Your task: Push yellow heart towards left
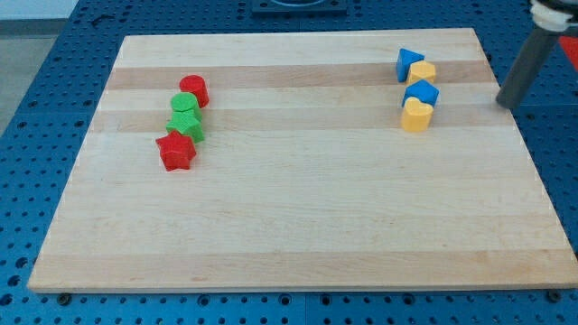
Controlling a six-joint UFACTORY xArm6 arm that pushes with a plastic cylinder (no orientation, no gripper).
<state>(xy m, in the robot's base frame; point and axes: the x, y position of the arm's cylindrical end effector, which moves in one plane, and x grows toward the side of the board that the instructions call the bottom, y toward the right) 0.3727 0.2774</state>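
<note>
The yellow heart (415, 116) lies at the view's upper right of the wooden board (298, 226), at the bottom of a short column of blocks. Touching it from above is a blue block (421, 93), then a yellow block (422, 73), then a blue triangle (408, 63). My tip (506, 103) is the lower end of the dark rod at the view's right edge, about at the board's right edge. It stands well to the right of the yellow heart and touches no block.
At the view's upper left is a second cluster: a red cylinder (194, 89), a green cylinder (184, 105), a green star (186, 125) and a red star (176, 151), close together. The board lies on a blue perforated table (36, 108).
</note>
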